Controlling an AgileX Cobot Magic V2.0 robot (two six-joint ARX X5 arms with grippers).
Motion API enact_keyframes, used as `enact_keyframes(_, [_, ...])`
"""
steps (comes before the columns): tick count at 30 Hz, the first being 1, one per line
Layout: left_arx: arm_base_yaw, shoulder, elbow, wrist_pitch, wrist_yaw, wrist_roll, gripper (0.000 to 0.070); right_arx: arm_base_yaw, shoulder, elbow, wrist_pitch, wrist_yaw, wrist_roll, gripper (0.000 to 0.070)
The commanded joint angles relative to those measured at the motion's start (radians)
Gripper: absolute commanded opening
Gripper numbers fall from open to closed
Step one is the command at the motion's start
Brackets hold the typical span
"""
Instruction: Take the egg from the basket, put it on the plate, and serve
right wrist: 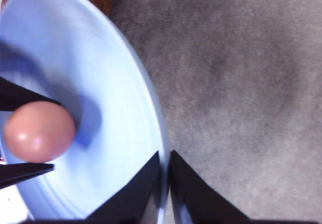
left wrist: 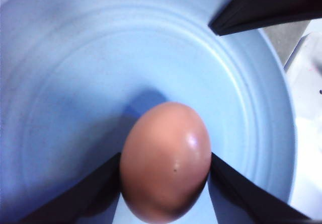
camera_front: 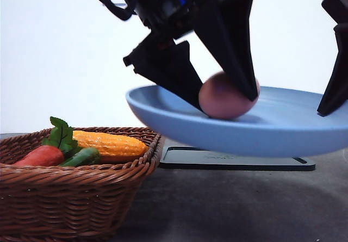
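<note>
At frame centre in the front view, the egg (camera_front: pixel 225 96) lay in the plate (camera_front: pixel 283 128), long axis roughly level, clamped between the left gripper's (camera_front: pixel 225 98) two fingers. The right gripper (right wrist: pixel 165 176) pinched the plate's rim, holding it raised above the black tray (camera_front: pixel 234 159) and grey tabletop (camera_front: pixel 244 204). Lower left sat the basket (camera_front: pixel 70 198), apart from the plate, holding corn (camera_front: pixel 109 143) and a carrot (camera_front: pixel 41 155).

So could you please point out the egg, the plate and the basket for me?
egg (camera_front: pixel 225 98), front view, middle of the shell between the left fingers.
plate (camera_front: pixel 163 111), front view, outer wall near its left rim.
basket (camera_front: pixel 70 198), front view, woven front wall.
</note>
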Motion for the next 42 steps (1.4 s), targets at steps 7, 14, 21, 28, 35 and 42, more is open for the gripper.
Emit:
enact_keyframes(7, [-0.02,0.014,0.022,0.007,-0.002,0.007,0.0444,0.004,0.008,0.019,0.001,-0.015,0.01,0.0])
enact_keyframes(14, [-0.012,-0.006,0.14,-0.098,-0.027,0.014,0.0444,0.004,0.036,0.019,-0.042,-0.019,-0.003,0.0])
enact_keyframes(21, [0.017,-0.081,0.242,-0.258,-0.213,0.092,0.0443,-0.027,0.119,0.042,-0.054,-0.027,-0.044,0.0])
enact_keyframes(28, [0.097,-0.219,0.245,-0.376,-0.371,0.108,0.0443,-0.093,0.26,0.211,-0.1,-0.025,-0.113,0.0])
enact_keyframes(35, [0.177,-0.383,0.245,-0.444,-0.475,0.099,0.0441,-0.153,0.47,0.46,-0.113,-0.011,-0.13,0.0])
enact_keyframes(42, [0.205,-0.53,0.245,-0.484,-0.53,0.081,0.0439,-0.182,0.74,0.717,-0.11,-0.007,-0.132,0.0])
